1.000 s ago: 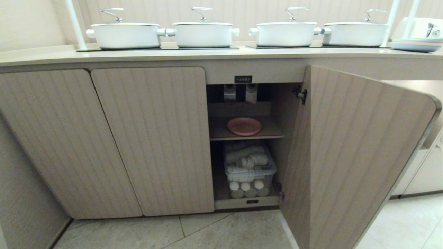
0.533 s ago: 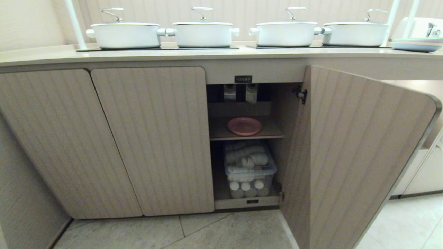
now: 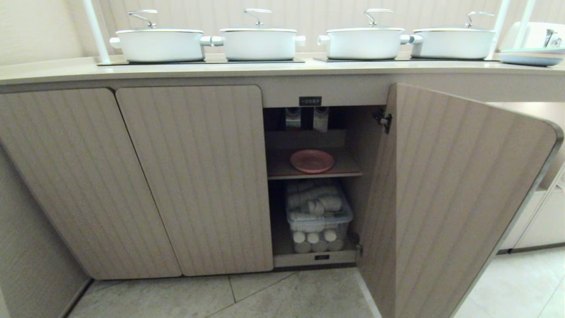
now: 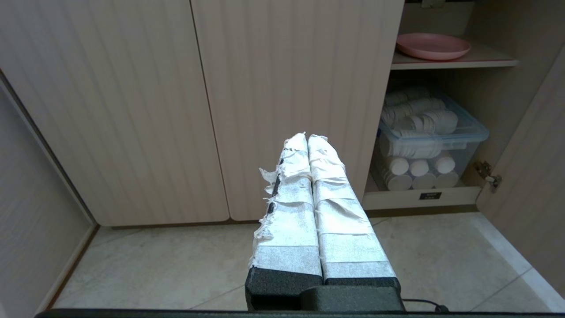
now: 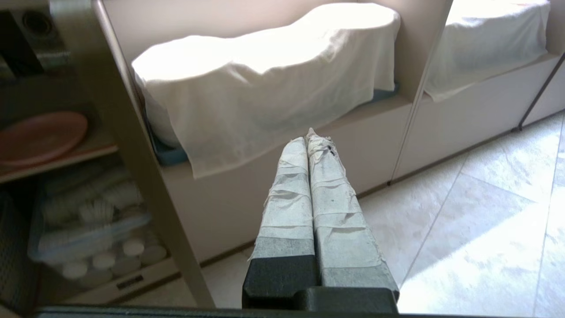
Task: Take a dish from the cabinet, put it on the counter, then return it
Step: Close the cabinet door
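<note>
The dish (image 3: 311,160) lies on the inner shelf (image 3: 348,168) of the open cabinet (image 3: 446,194), not yet taken; the surface (image 3: 265,67) above carries white pots (image 3: 258,43). Both jaws are clenched and empty. To do this step well, I think the right gripper (image 5: 311,138) must open before it enters, pass the door edge, and take the dish by its near rim. The left gripper (image 4: 307,138) hangs low before the closed doors. Only the right wrist view shows a cloth-covered bench (image 5: 273,75) behind the door; only the head view shows the pots.
</note>
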Robot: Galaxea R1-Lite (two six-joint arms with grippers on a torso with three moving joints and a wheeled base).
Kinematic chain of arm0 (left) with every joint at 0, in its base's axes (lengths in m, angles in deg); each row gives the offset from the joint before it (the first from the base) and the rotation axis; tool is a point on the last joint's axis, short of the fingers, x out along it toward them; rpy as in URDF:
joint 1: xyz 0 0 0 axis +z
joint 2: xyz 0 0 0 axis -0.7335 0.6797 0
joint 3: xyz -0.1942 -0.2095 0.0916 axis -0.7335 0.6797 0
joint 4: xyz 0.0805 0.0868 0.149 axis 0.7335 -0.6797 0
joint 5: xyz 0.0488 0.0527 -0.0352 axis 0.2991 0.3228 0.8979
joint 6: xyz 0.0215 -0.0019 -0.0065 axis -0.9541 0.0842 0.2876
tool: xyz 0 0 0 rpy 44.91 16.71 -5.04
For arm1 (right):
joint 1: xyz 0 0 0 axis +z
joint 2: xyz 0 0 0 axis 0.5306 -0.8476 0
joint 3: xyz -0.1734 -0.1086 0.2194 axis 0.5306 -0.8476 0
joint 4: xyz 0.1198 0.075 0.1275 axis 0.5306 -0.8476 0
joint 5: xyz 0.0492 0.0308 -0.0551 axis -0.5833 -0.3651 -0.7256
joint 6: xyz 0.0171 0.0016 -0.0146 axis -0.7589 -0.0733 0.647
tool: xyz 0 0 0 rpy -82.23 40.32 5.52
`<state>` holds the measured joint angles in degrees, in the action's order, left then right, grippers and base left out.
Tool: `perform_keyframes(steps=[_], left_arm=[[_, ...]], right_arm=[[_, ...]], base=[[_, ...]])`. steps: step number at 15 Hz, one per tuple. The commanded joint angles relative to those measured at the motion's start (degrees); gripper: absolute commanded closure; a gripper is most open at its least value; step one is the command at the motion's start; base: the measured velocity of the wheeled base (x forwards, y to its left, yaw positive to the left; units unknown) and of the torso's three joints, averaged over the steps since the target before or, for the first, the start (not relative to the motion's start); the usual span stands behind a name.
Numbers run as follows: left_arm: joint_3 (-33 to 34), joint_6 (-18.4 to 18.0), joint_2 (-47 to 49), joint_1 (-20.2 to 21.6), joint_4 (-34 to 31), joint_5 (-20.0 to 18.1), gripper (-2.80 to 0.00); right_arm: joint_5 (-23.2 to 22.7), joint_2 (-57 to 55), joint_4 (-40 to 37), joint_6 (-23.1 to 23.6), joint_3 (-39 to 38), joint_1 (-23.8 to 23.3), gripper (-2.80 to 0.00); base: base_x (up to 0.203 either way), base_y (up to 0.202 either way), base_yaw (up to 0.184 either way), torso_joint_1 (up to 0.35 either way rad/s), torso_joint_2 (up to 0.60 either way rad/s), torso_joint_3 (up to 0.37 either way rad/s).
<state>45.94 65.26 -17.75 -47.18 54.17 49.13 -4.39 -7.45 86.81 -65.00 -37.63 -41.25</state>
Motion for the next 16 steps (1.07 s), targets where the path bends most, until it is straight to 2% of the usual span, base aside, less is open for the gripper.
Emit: perform_keyframes(steps=[1, 7, 13, 16], left_arm=[[0.0, 0.0, 0.0, 0.0, 0.0, 0.0, 0.00], [0.0, 0.0, 0.0, 0.0, 0.0, 0.0, 0.00], [0.0, 0.0, 0.0, 0.0, 0.0, 0.0, 0.00], [0.0, 0.0, 0.0, 0.0, 0.0, 0.0, 0.00]], right_arm=[[0.1, -4.7, 1.5, -0.1, 1.4, 0.0, 0.00], [-0.6, -6.7, 2.6, -0.9, 1.6, 0.8, 0.00], [-0.7, -6.6, 3.0, -2.6, 1.4, 6.4, 0.00], [-4.5, -6.8, 7.2, -3.1, 0.0, 8.1, 0.00]], base=[[0.000, 0.000, 0.000, 0.000, 0.00, 0.000], [0.000, 0.000, 0.000, 0.000, 0.00, 0.000], [0.000, 0.000, 0.000, 0.000, 0.00, 0.000], [0.000, 0.000, 0.000, 0.000, 0.00, 0.000]])
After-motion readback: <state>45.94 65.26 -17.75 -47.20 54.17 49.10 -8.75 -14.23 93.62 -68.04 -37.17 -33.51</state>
